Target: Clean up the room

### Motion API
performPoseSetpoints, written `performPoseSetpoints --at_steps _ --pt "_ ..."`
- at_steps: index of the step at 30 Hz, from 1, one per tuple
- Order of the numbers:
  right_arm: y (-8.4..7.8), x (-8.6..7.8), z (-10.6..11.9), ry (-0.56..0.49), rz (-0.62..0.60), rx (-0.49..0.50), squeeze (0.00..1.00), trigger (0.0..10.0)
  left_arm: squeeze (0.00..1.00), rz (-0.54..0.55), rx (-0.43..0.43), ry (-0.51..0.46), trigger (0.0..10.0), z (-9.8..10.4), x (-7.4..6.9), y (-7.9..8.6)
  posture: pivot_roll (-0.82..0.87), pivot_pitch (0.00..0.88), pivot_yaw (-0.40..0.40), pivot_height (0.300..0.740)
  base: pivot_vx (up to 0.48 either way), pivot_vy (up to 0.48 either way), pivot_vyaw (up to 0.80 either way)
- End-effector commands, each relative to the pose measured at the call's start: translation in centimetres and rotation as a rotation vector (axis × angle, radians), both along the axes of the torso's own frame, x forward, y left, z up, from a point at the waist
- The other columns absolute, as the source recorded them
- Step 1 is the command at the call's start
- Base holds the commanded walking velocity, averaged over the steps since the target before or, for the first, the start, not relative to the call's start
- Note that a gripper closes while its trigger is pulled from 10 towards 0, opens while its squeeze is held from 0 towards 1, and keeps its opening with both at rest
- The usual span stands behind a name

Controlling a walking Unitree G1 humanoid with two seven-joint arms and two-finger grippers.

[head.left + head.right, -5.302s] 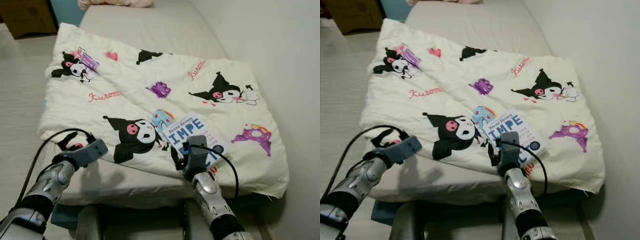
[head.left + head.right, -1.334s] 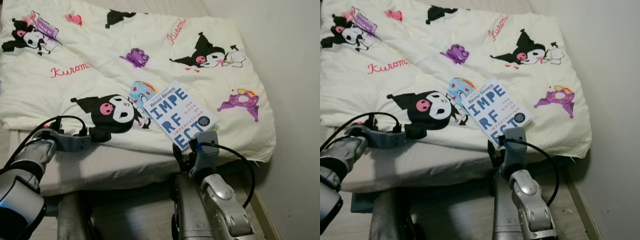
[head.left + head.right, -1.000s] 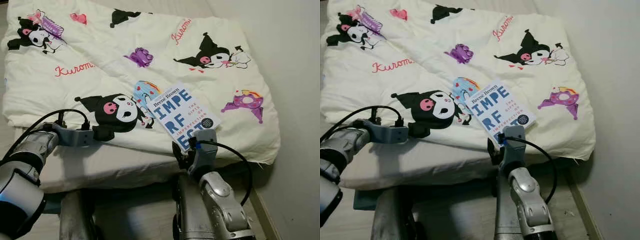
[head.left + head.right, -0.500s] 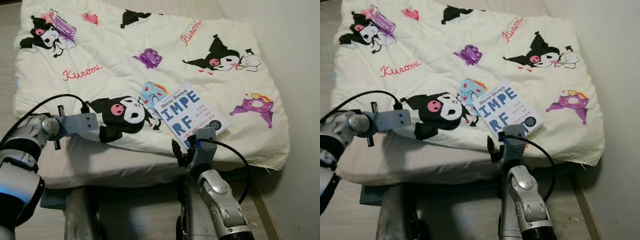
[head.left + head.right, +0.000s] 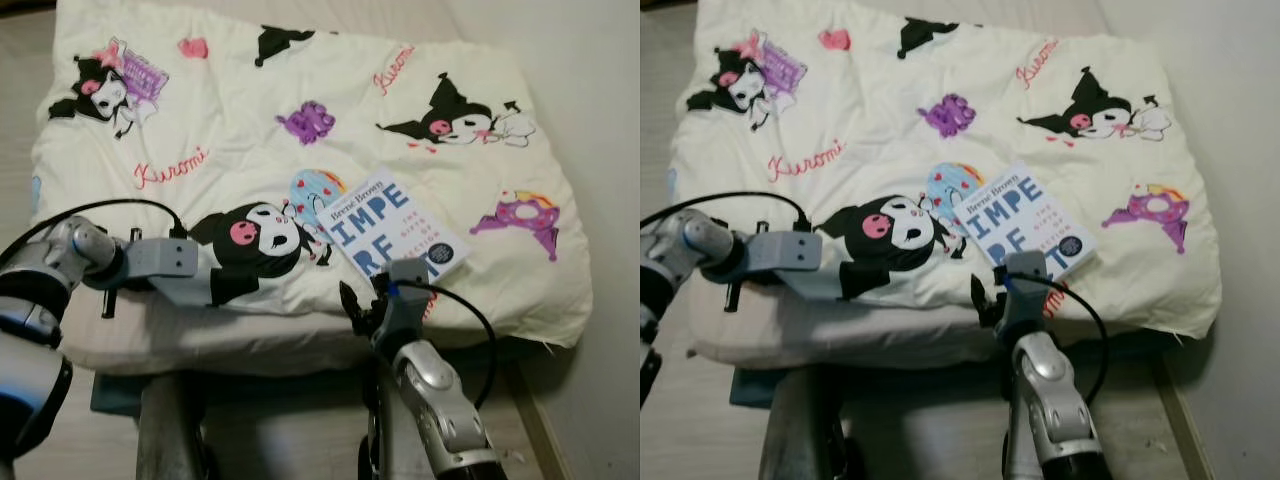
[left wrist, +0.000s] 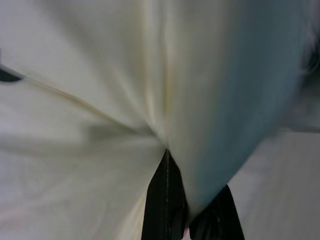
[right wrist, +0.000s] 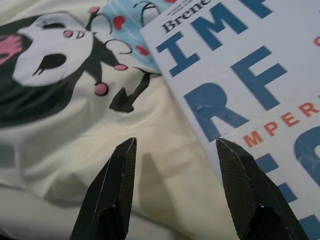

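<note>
Nearest, the right gripper (image 7: pixel 172 200) has its fingers spread and empty, with the book (image 5: pixel 397 235) lying flat on the quilt (image 5: pixel 300 90) just ahead, one finger level with its near corner. The left gripper (image 6: pixel 182 210) is clenched on the quilt's front edge. Pulling that fold could slide the book; a shallow reach might pinch only its cover or fabric.

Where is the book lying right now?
The book lies flat on the printed blanket near the bed's front edge, on the robot's right, just ahead of the right pincer.
</note>
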State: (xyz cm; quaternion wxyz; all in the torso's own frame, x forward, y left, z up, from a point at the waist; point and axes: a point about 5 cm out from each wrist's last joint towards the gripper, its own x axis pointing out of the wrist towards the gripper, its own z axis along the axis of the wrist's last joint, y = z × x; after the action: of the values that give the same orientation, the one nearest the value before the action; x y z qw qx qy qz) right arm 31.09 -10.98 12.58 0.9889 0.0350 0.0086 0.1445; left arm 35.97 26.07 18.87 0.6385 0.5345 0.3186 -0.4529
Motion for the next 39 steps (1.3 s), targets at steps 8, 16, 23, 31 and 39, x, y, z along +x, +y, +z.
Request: performPoseSetpoints --at_steps 8,16,23,31,39 --pt "2.5 -2.2 -0.4 0.015 0.371 0.017 0.00 10.0 0.00 -0.065 -0.041 0.397 0.0 -3.8 -3.9 0.4 0.02 0.406 -0.001 0.527 0.000 0.000 0.00" --pt "3.7 -6.1 -0.2 0.032 0.861 -0.056 0.00 10.0 0.00 -0.072 -0.012 0.456 0.0 -3.1 -4.6 1.0 0.03 0.403 0.003 0.527 0.000 0.000 0.00" --pt "3.7 -6.5 -0.3 0.045 0.922 -0.085 0.00 10.0 0.00 -0.076 -0.051 0.480 0.0 -3.0 -5.4 0.4 0.03 0.402 0.004 0.527 0.000 0.000 0.00" --pt "3.7 -6.0 -0.2 0.021 0.882 -0.092 0.00 10.0 0.00 -0.120 0.004 0.541 0.0 -2.9 -7.6 0.5 0.03 0.399 0.010 0.527 0.000 0.000 0.00" --pt "3.6 -6.2 -0.4 0.032 0.886 -0.105 0.00 10.0 0.00 -0.128 0.027 0.575 0.0 -3.1 -8.5 0.7 0.03 0.395 0.011 0.527 0.000 0.000 0.00"
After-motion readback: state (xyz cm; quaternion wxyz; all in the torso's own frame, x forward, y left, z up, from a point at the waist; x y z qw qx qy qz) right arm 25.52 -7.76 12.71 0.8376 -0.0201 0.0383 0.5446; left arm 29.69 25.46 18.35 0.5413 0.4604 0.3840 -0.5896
